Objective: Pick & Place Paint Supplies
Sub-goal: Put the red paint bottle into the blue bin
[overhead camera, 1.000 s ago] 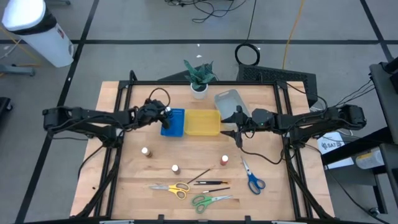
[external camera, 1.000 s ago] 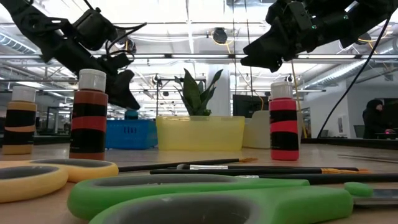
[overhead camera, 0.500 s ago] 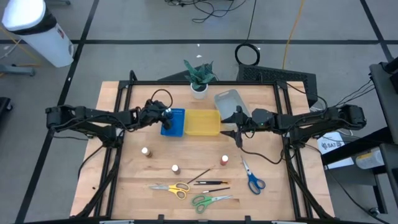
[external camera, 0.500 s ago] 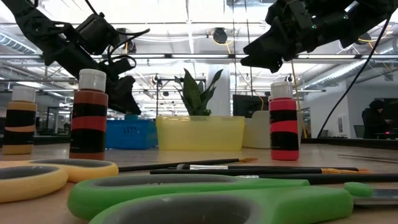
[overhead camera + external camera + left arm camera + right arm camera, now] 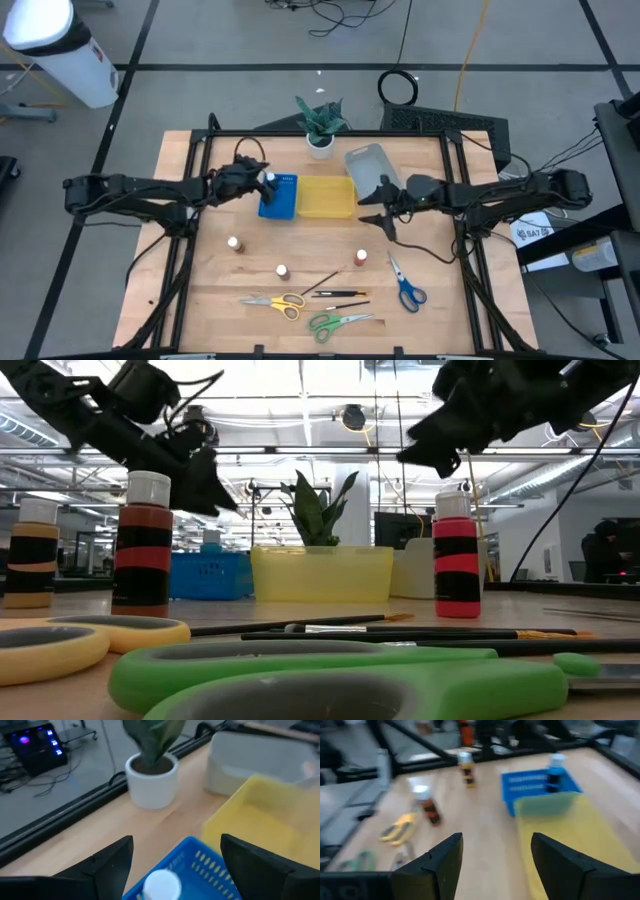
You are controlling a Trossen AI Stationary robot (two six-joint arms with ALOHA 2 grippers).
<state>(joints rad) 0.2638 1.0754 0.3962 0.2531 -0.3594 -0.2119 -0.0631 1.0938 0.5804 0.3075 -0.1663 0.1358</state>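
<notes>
Wooden surface (image 5: 215, 290), items as found:

- Small paint bottle with white cap (image 5: 161, 884): standing upright in the blue slotted plastic tray (image 5: 280, 197), at its end nearest the left arm.
- Left gripper (image 5: 258, 183): raised just above that bottle, jaws open, nothing held.
- Right gripper (image 5: 372, 213): hovering beside the yellow plastic tray (image 5: 325, 198), jaws open and empty.
- Clear plastic tray (image 5: 371, 165): behind the yellow one.
- Potted green plant in white pot (image 5: 320, 128): at the far edge.
- Three small paint bottles, loose on the surface: orange-brown (image 5: 234, 243), brown (image 5: 282, 271), red (image 5: 360, 258).
- Thin dark brushes (image 5: 338, 293): lying near the front, between the bottles and scissors.
- Yellow-handled scissors (image 5: 279, 302), green-handled scissors (image 5: 333, 322), blue-handled scissors (image 5: 406, 287): flat on the surface near the front.
</notes>
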